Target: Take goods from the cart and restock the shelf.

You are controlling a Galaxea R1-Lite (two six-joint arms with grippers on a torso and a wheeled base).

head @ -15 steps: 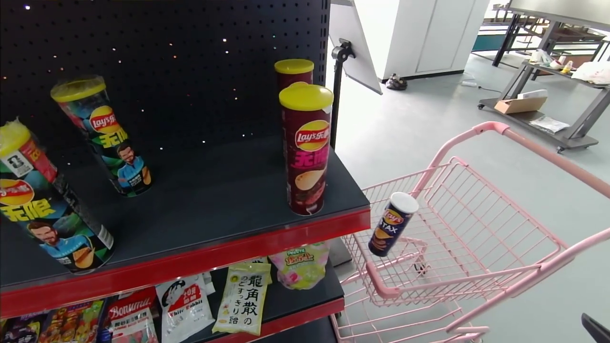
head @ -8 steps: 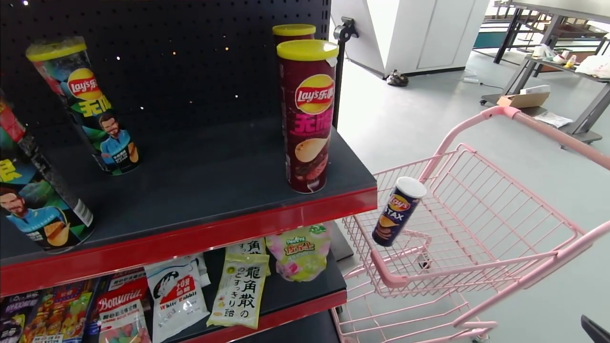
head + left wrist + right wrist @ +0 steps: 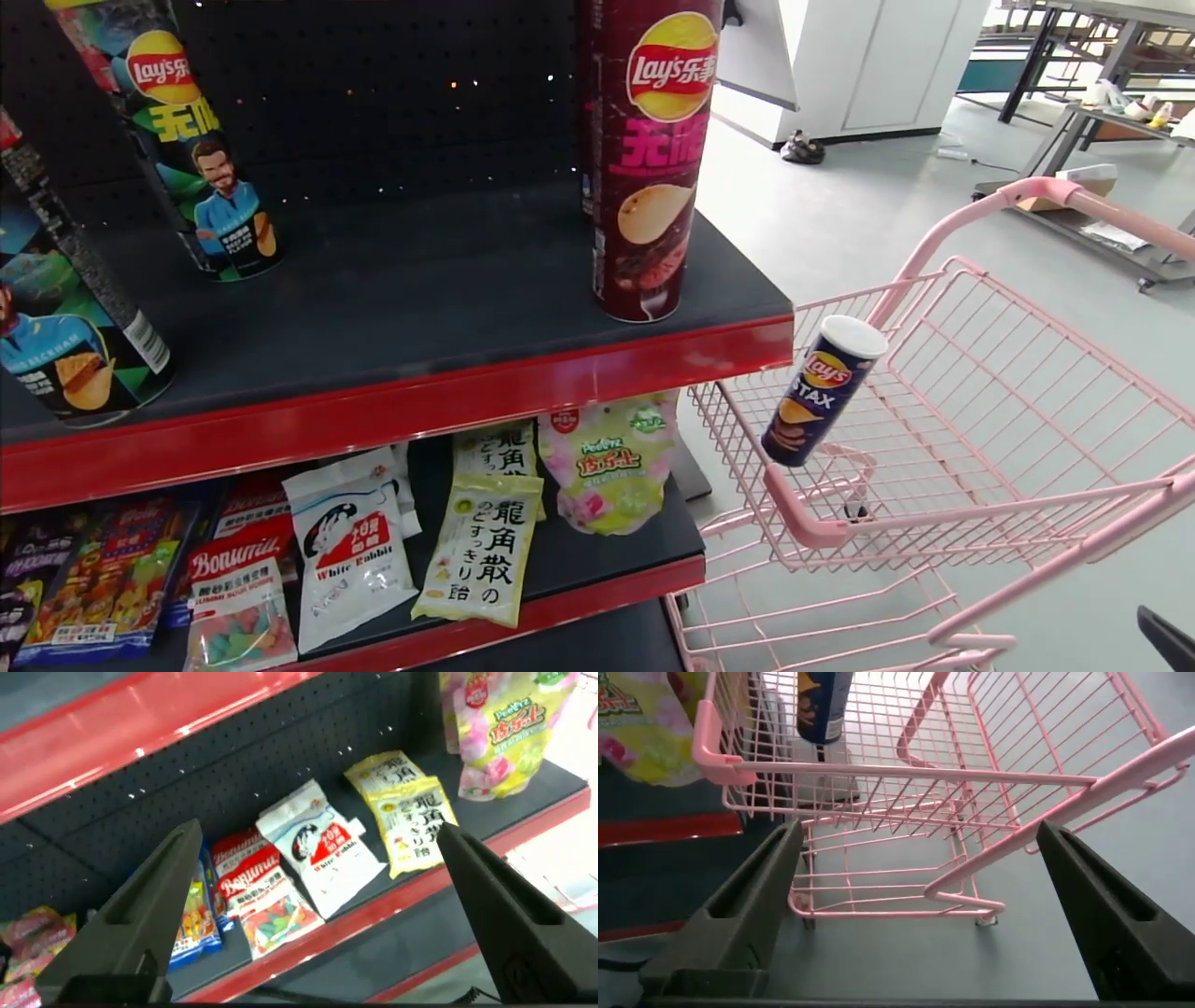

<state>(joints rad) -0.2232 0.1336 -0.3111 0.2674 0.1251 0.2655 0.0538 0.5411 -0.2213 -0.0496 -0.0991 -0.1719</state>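
In the pink cart (image 3: 1036,189), at the corner beside the shelf, the small chip can (image 3: 822,392) leans tilted, lid up. It is likely light, stiff and slick-walled, so grip mid-body. The right gripper (image 3: 920,826) and left gripper (image 3: 318,831) are spread wide, empty.

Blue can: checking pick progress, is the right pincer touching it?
Apart. The right wrist view shows the can in the cart, well beyond the open right pincer.
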